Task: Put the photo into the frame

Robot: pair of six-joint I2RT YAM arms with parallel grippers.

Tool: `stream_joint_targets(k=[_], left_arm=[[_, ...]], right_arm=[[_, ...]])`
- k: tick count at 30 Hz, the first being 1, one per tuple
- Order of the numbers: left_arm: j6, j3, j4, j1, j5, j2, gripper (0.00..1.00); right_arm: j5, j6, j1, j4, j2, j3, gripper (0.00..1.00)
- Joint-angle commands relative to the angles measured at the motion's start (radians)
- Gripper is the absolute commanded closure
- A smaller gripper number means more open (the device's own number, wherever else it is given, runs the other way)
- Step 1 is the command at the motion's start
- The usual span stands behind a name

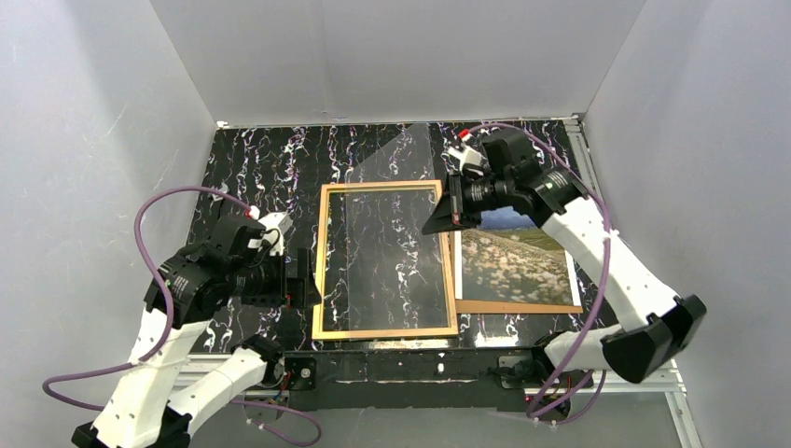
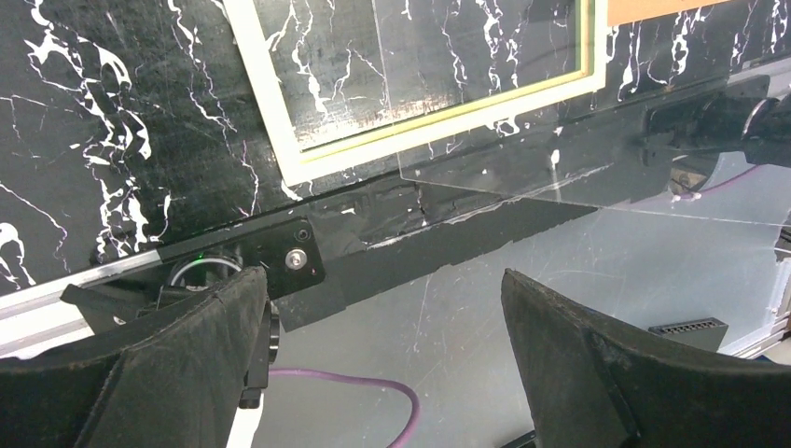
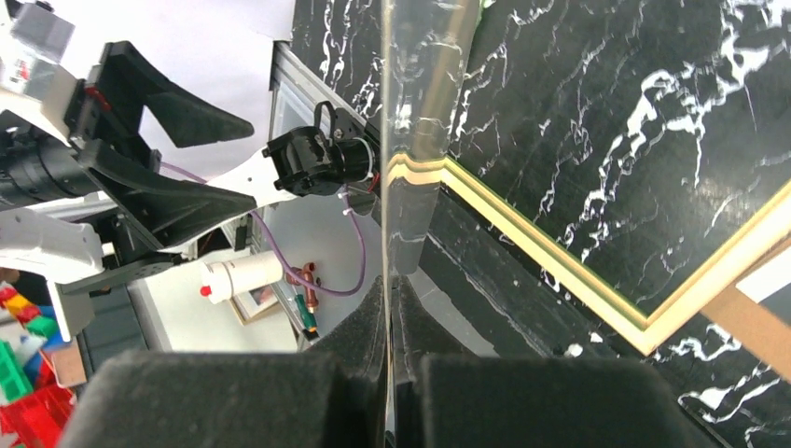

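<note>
The right end effector point(image 1: 440, 222) hides a corner of the photo point(image 1: 518, 266).

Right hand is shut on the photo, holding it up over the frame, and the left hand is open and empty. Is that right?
Not quite. The right hand is shut on the clear pane, not the photo, which lies on the brown backing board beside the frame. The right wrist view shows the pane edge-on between its fingers. The left hand is open and empty.

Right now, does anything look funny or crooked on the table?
Yes. The clear rectangular sheet is not lying flat: the right gripper pinches its edge, so it stands tilted above the thin tan rectangular frame.
</note>
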Motion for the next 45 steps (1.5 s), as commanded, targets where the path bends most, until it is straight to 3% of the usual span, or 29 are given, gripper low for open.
stream_joint_targets(k=[1,9,12,18,22,28,32,38,45], left_arm=[[-0.011,-0.036,-0.109,0.004,0.036,-0.001,0.02],[-0.109,-0.159,-0.084,0.005,0.02,0.023,0.02],[-0.184,-0.261,-0.005,0.014,0.051,0.034,0.02],[-0.165,-0.506,0.249,0.179,0.203,0.051,0.02],[-0.146,-0.561,0.292,0.279,0.212,0.068,0.02],[-0.109,-0.542,0.276,0.454,0.311,0.118,0.02],[-0.043,-0.46,0.204,0.524,0.297,0.114,0.04],[0.024,-0.375,0.136,0.537,0.2,0.125,0.11],[-0.032,-0.455,0.199,0.539,0.189,0.158,0.27]], right_arm=[[-0.106,-0.082,0.0,0.0,0.086,0.138,0.99],[-0.111,0.02,0.0,0.042,0.2,0.173,0.99],[-0.113,0.052,0.0,0.063,0.246,0.184,0.99],[-0.102,0.084,-0.001,0.112,0.235,0.122,0.99],[-0.093,0.101,0.0,0.129,0.238,0.118,0.99],[-0.106,0.105,-0.001,0.141,0.272,0.13,0.99],[-0.105,0.107,0.0,0.155,0.289,0.13,0.99],[-0.104,0.12,-0.001,0.183,0.319,0.128,0.99],[-0.104,0.13,0.0,0.204,0.354,0.133,0.99]])
